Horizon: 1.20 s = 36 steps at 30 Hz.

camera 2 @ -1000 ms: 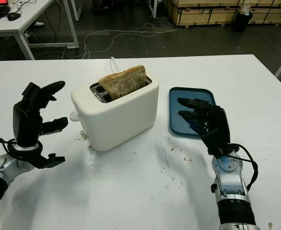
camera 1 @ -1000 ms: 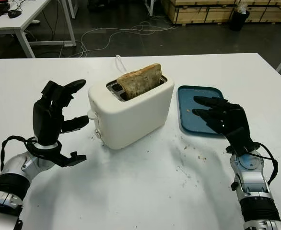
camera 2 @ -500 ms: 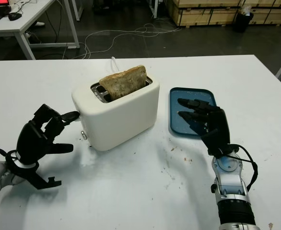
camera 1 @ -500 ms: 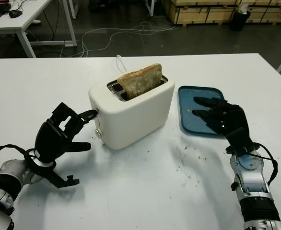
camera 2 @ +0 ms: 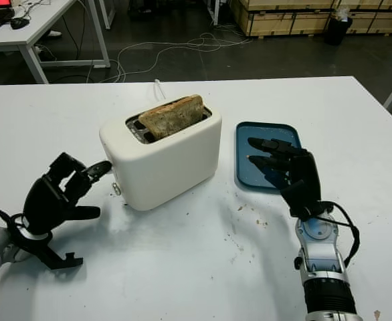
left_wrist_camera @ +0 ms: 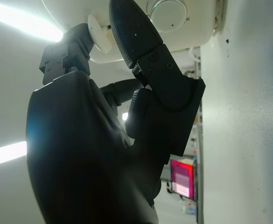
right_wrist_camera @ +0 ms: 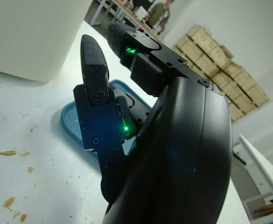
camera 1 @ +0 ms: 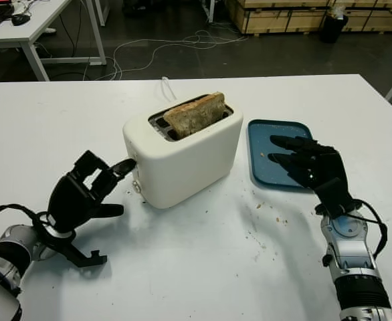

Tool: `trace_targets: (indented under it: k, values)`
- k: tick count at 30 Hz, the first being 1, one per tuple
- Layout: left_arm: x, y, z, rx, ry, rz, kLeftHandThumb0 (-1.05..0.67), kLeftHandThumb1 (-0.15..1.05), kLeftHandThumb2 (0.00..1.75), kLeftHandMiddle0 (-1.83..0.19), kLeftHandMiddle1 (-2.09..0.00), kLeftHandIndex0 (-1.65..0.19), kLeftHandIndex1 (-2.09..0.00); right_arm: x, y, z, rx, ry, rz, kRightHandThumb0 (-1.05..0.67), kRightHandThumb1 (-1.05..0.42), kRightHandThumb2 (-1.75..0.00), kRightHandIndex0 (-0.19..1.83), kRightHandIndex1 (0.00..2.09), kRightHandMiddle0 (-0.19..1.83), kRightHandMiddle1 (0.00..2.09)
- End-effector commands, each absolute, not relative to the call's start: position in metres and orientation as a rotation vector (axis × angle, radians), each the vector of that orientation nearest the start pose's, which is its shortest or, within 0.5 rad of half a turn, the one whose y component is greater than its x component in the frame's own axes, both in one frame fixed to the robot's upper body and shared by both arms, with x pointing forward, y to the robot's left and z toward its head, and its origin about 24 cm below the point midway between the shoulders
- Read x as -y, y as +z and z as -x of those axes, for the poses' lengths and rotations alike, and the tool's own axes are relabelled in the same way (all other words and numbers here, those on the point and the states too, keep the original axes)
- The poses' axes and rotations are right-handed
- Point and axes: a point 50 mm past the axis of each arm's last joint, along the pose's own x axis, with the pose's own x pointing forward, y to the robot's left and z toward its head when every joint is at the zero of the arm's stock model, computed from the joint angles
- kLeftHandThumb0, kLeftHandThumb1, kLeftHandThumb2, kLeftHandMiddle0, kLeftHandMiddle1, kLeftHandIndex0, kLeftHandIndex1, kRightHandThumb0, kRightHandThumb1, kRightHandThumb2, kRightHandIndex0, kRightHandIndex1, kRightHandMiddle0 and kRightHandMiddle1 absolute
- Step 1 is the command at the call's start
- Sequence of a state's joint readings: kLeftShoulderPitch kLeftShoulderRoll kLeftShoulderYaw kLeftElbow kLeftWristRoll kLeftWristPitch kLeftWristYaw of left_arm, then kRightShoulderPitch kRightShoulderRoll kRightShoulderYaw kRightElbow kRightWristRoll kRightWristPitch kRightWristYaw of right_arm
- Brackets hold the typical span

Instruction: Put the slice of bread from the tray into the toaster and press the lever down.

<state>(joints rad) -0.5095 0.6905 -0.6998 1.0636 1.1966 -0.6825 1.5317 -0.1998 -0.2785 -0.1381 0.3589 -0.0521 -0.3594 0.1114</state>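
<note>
A white toaster (camera 1: pixel 189 157) stands mid-table with a browned slice of bread (camera 1: pixel 194 114) sitting in its slot, the top edge still poking out. My left hand (camera 1: pixel 109 182) is at the toaster's left end, fingers curled, one fingertip (left_wrist_camera: pixel 127 28) pressed on the white lever knob (left_wrist_camera: pixel 98 39). The blue tray (camera 1: pixel 263 137) lies to the right of the toaster with only a few crumbs on it. My right hand (camera 1: pixel 295 151) hovers open over the tray's near right part, apart from the toaster.
Crumbs (camera 1: pixel 256 235) are scattered on the white table in front of the tray. The toaster's cable (camera 1: pixel 166 85) runs off the far edge. Beyond are a floor with cables, another table (camera 1: pixel 32 30) and wooden crates (camera 1: pixel 283 13).
My left hand came down from a raised pose to the toaster's left end and set a finger on the lever. The bread has sunk lower into the slot. The right hand stayed put.
</note>
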Motion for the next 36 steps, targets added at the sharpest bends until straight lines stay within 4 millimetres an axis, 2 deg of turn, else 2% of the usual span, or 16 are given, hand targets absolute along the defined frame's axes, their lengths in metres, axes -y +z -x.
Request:
trace_targets:
  k: [1, 3, 4, 5, 6, 7, 9, 10, 11, 14, 17, 19, 20, 22, 25, 36]
  values:
    - [-0.248, 0.025, -0.26, 0.929, -0.171, -1.343, -0.86, 0.92, 1.06, -0.01, -1.75, 0.0, -0.93, 0.223, 0.065, -0.288, 0.211, 0.016, 0.322, -0.45, -0.92, -0.15, 1.12, 0.03, 0.99, 0.0]
    - [-0.246, 0.029, -0.261, 0.888, -0.196, -1.29, -0.9, 0.92, 1.03, -0.14, -1.75, 0.0, -1.13, 0.224, 0.065, -0.288, 0.209, 0.016, 0.321, -0.44, -0.92, -0.15, 1.12, 0.03, 0.99, 0.0]
    - [-0.245, 0.032, -0.262, 0.862, -0.214, -1.261, -0.93, 0.92, 1.01, -0.38, -1.75, 0.0, -1.29, 0.224, 0.065, -0.288, 0.208, 0.016, 0.319, -0.45, -0.92, -0.14, 1.12, 0.03, 0.99, 0.0]
    - [-0.244, 0.035, -0.264, 0.816, -0.256, -1.225, -0.96, 0.92, 0.98, -0.85, -1.75, 0.0, -1.46, 0.224, 0.065, -0.287, 0.21, 0.016, 0.322, -0.45, -0.92, -0.14, 1.12, 0.03, 0.99, 0.0]
    - [-0.242, 0.038, -0.266, 0.76, -0.309, -1.194, -1.0, 0.92, 0.95, -1.09, -1.75, 0.0, -1.59, 0.224, 0.065, -0.287, 0.21, 0.016, 0.324, -0.45, -0.92, -0.15, 1.12, 0.03, 0.99, 0.0]
    - [-0.241, 0.041, -0.268, 0.694, -0.379, -1.164, -1.03, 0.92, 0.9, -1.22, -1.75, -0.13, -1.68, 0.224, 0.066, -0.288, 0.213, 0.016, 0.325, -0.45, -0.92, -0.15, 1.12, 0.03, 0.99, 0.0]
    - [-0.237, 0.048, -0.269, 0.594, -0.507, -1.072, -1.04, 0.92, 0.77, -1.14, -1.75, -0.49, -1.69, 0.224, 0.066, -0.288, 0.213, 0.017, 0.325, -0.46, -0.92, -0.14, 1.12, 0.03, 0.99, 0.0]
    - [-0.235, 0.052, -0.27, 0.558, -0.572, -1.052, -1.04, 0.92, 0.7, -1.1, -1.72, -0.67, -1.58, 0.224, 0.067, -0.288, 0.211, 0.018, 0.325, -0.46, -0.92, -0.14, 1.12, 0.03, 0.99, 0.0]
    - [-0.233, 0.055, -0.271, 0.523, -0.623, -1.036, -1.05, 0.92, 0.63, -1.11, -1.64, -0.89, -1.41, 0.224, 0.067, -0.288, 0.212, 0.02, 0.325, -0.46, -0.92, -0.14, 1.12, 0.03, 0.99, 0.0]
    - [-0.221, 0.071, -0.276, 0.38, -0.807, -1.039, -1.05, 0.92, 0.46, -1.31, -1.35, -1.31, -1.0, 0.225, 0.068, -0.288, 0.217, 0.028, 0.324, -0.45, -0.92, -0.15, 1.11, 0.02, 0.99, 0.0]
    - [-0.21, 0.076, -0.282, 0.141, -1.055, -1.128, -1.05, 0.92, 0.35, -1.52, -0.99, -1.54, -0.54, 0.225, 0.069, -0.289, 0.218, 0.032, 0.33, -0.45, -0.92, -0.15, 1.11, 0.02, 0.99, 0.0]
    - [-0.206, 0.071, -0.288, -0.075, -1.219, -1.264, -1.05, 0.92, 0.29, -1.56, -0.92, -1.56, -0.45, 0.224, 0.07, -0.289, 0.22, 0.033, 0.334, -0.45, -0.92, -0.15, 1.11, 0.02, 0.99, 0.0]
    - [-0.203, 0.067, -0.291, -0.166, -1.283, -1.337, -1.05, 0.92, 0.27, -1.57, -0.8, -1.56, -0.33, 0.224, 0.07, -0.289, 0.222, 0.035, 0.335, -0.45, -0.92, -0.15, 1.11, 0.02, 0.99, 0.0]
    - [-0.199, 0.06, -0.292, -0.276, -1.354, -1.386, -1.05, 0.92, 0.21, -1.57, -0.7, -1.55, -0.18, 0.224, 0.071, -0.289, 0.226, 0.036, 0.341, -0.45, -0.92, -0.14, 1.11, 0.02, 0.99, 0.0]
    - [-0.196, 0.054, -0.289, -0.328, -1.388, -1.356, -1.05, 0.92, 0.17, -1.57, -0.68, -1.57, -0.29, 0.225, 0.071, -0.29, 0.23, 0.039, 0.349, -0.45, -0.92, -0.15, 1.11, 0.02, 0.98, 0.0]
    - [-0.201, 0.048, -0.276, -0.432, -1.295, -1.197, -1.05, 0.92, 0.16, -1.57, -0.47, -1.57, -0.28, 0.224, 0.072, -0.291, 0.229, 0.048, 0.373, -0.46, -0.92, -0.15, 1.14, 0.04, 0.99, 0.0]
